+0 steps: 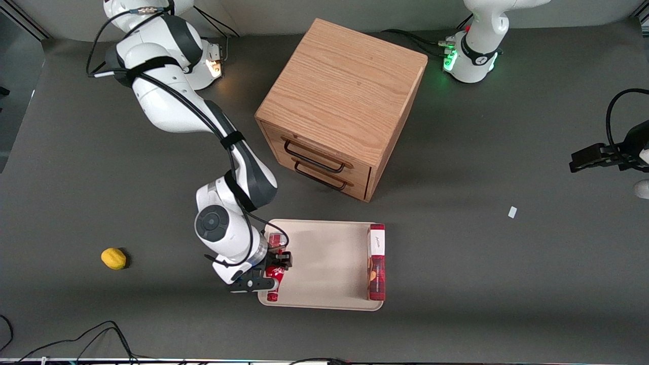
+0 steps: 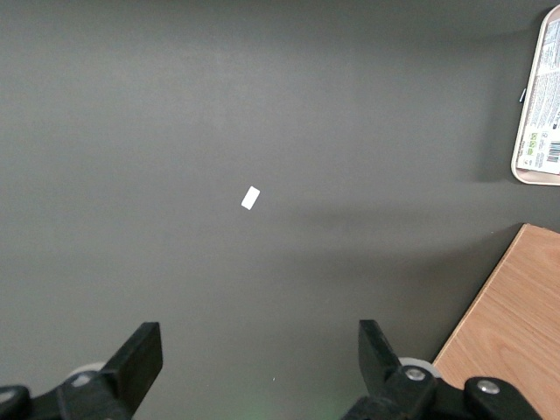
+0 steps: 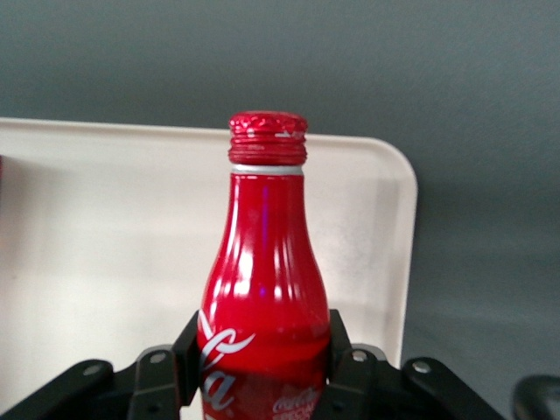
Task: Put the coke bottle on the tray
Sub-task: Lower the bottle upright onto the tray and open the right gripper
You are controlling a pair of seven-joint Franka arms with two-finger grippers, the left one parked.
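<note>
The coke bottle (image 1: pixel 274 293) is a slim red bottle with white script. It lies lengthwise over the beige tray (image 1: pixel 324 263), along the tray's edge toward the working arm's end of the table. Its red cap points toward the front camera. My right gripper (image 1: pixel 276 264) is shut on the bottle's body. In the right wrist view both fingers (image 3: pixel 339 341) press against the sides of the coke bottle (image 3: pixel 265 254), held in the gripper (image 3: pixel 262 359), with the tray (image 3: pixel 105 227) under it. The bottle hangs above the tray.
A red rectangular box with a white end (image 1: pixel 376 263) lies on the tray's edge toward the parked arm's end. A wooden two-drawer cabinet (image 1: pixel 339 106) stands farther from the front camera than the tray. A yellow lemon (image 1: pixel 113 258) and a white scrap (image 1: pixel 512 212) lie on the table.
</note>
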